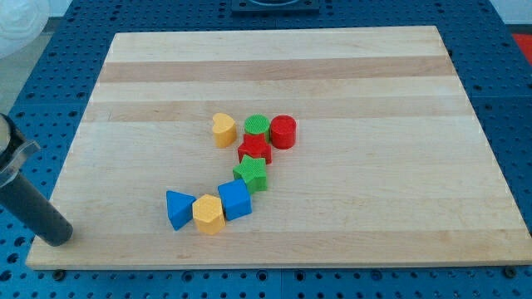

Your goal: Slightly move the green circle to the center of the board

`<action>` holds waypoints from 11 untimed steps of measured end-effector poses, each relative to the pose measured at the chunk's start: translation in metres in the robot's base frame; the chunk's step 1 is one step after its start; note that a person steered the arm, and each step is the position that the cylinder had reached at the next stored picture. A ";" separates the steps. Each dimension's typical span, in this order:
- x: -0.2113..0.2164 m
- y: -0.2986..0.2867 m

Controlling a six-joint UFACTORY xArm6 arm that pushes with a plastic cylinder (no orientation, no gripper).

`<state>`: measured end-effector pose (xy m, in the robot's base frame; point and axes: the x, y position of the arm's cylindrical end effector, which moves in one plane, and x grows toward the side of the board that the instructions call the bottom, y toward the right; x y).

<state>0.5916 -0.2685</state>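
Observation:
The green circle [257, 127] sits a little above the board's middle, touching the red circle [283, 131] on its right and the red star [254, 150] below it. A yellow heart [224, 130] lies just to its left. My tip [58, 237] rests at the board's bottom left corner, far from the green circle and left of all blocks.
A green star [251, 174] lies below the red star. A blue cube [235, 199], a yellow hexagon [209, 213] and a blue triangle [178, 208] form a row toward the view's bottom. The wooden board [374, 100] lies on a blue perforated table.

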 end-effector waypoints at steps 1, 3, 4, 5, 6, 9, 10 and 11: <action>-0.009 0.000; -0.089 0.020; -0.088 0.040; -0.061 0.060; -0.064 0.108; -0.105 0.202; -0.114 0.233; -0.115 0.265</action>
<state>0.4763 -0.0039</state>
